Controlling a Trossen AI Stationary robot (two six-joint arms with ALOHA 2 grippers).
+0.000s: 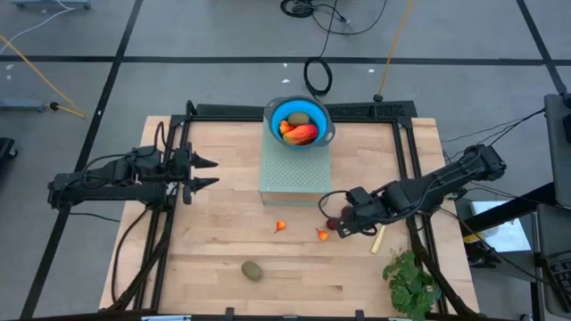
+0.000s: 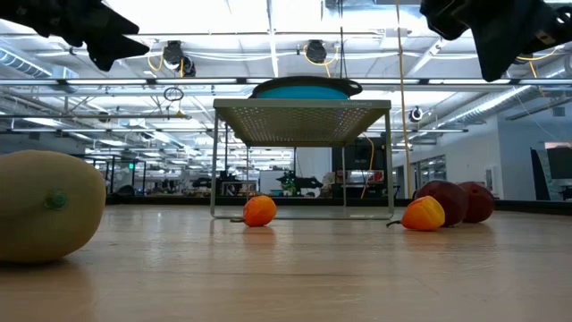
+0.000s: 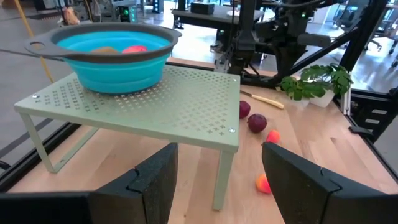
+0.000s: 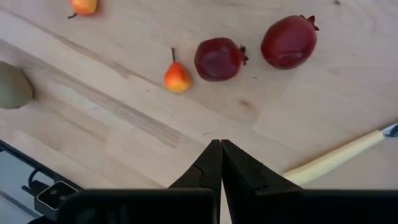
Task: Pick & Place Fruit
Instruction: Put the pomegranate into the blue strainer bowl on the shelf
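A blue bowl (image 1: pixel 299 123) stands on a green perforated stand (image 1: pixel 293 174) at the far middle, with an orange-red oblong fruit (image 1: pixel 303 134) and a brownish-green one inside. Two dark red round fruits (image 4: pixel 219 59) (image 4: pixel 289 42), two tiny orange-red ones (image 1: pixel 280 226) (image 1: pixel 322 234) and a brownish-green oval (image 1: pixel 252 270) lie on the wood. My right gripper (image 4: pixel 221 146) is shut and points steeply down above the table, just short of the dark red fruits, touching nothing. At the table's left, my left gripper (image 1: pixel 212 174) hovers open and level, facing the stand.
A yellow-handled knife (image 1: pixel 378 239) lies right of my right gripper, and a leafy green bunch (image 1: pixel 410 281) sits at the near right corner. Black frame rails (image 1: pixel 406 134) run along the table's sides. Bare wood lies under the stand and near the front edge.
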